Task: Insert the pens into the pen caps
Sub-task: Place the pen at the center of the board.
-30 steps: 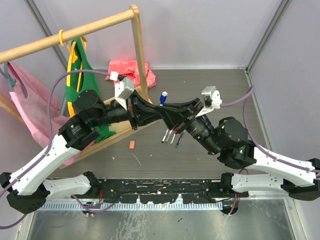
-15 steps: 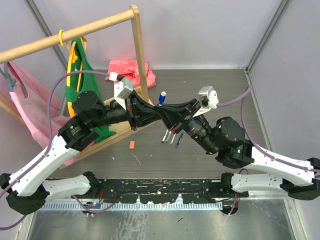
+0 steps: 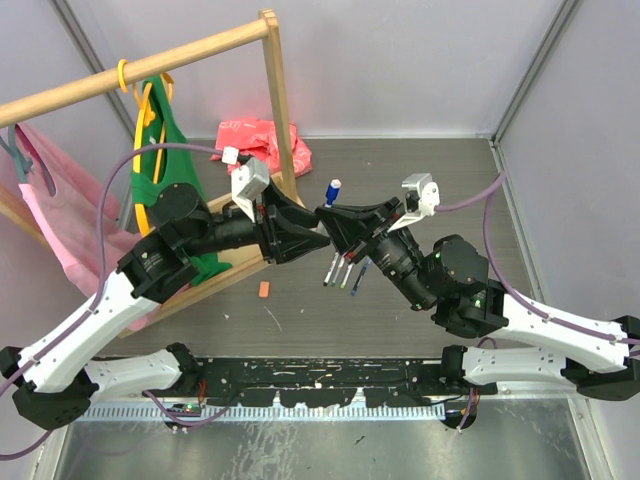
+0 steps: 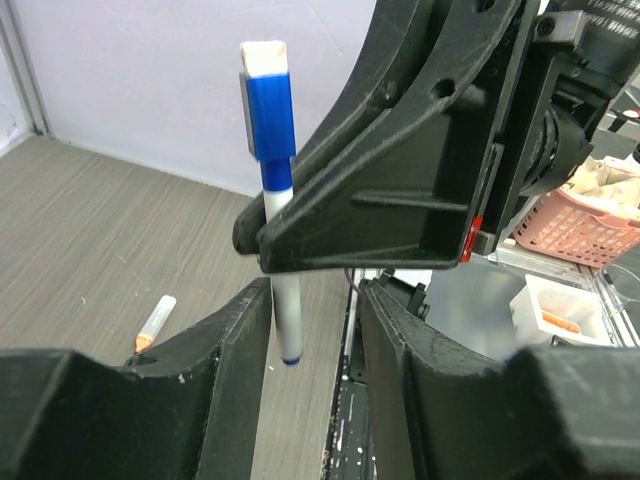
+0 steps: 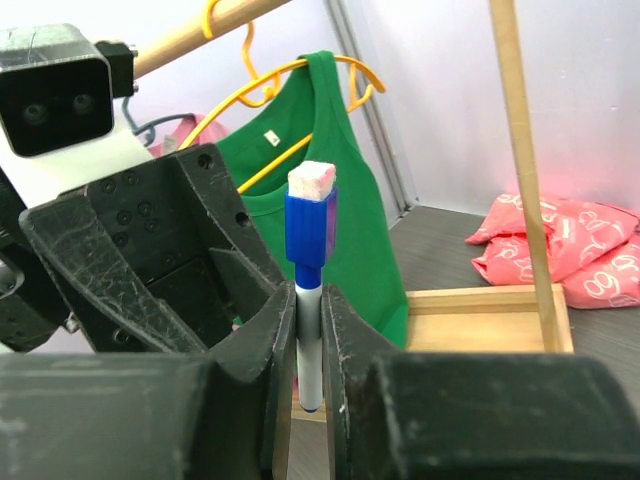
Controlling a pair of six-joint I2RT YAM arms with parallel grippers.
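Blue-capped pen point(image 5: 309, 262) stands upright over the middle of the counter point(image 3: 545, 200), its barrel pinched by the closed right claw point(image 5: 310, 300). The left claw point(image 4: 310, 300), jaws parted, flanks its lower end. Four loose pens point(image 3: 342, 271) lie nearer the near edge. The wooden rack point(image 3: 275, 90) crowds the left side.

On my feed the pen point(image 5: 309, 350) is white, with a blue cap point(image 5: 311, 232) and a blue end. I see an orange cap point(image 3: 263, 289) on the grey, wood-grained table point(image 3: 420, 170). The shirt point(image 5: 345, 200) is green, the cloth point(image 3: 60, 200) pink, the bag point(image 3: 262, 140) red with white print.
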